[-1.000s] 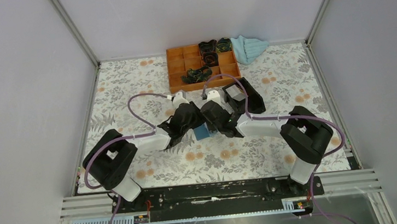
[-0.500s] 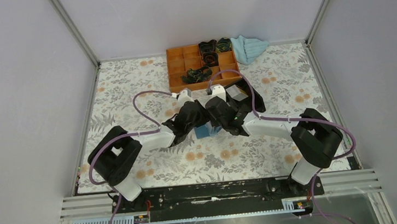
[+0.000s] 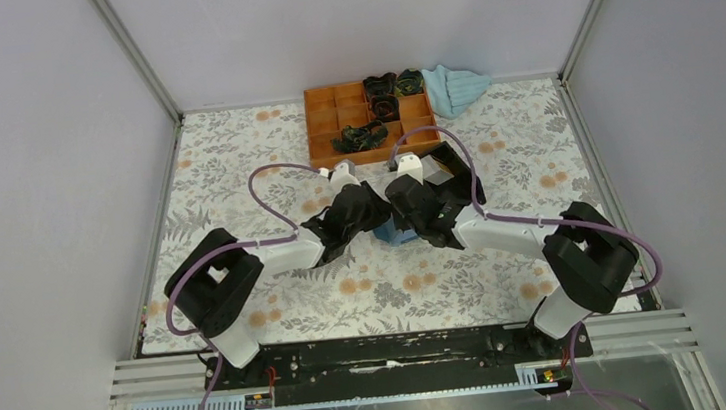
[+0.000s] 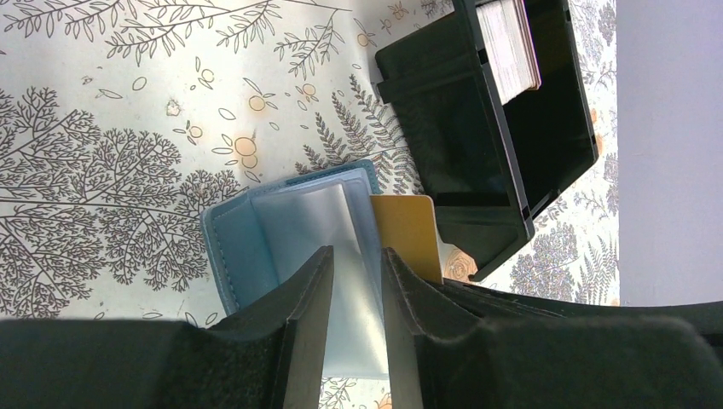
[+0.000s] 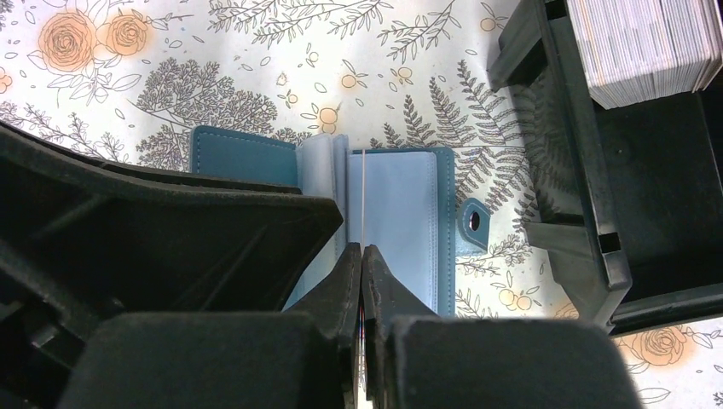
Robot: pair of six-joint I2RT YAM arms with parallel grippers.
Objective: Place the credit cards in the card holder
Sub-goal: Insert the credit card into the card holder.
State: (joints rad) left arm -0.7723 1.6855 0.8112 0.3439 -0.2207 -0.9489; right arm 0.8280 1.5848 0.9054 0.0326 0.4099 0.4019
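We see the card holder [image 3: 400,234] lying open on the flowered table [image 3: 234,157] in the middle of the top view, near the black box [image 4: 546,119]. The right gripper [image 5: 363,249] is clenched on a tan-orange card [image 4: 409,230], held on edge over the holder's light blue inside. The left gripper [image 4: 354,256] has a clear sleeve [image 4: 341,213] between its slightly parted fingers; we cannot tell if it pinches it.
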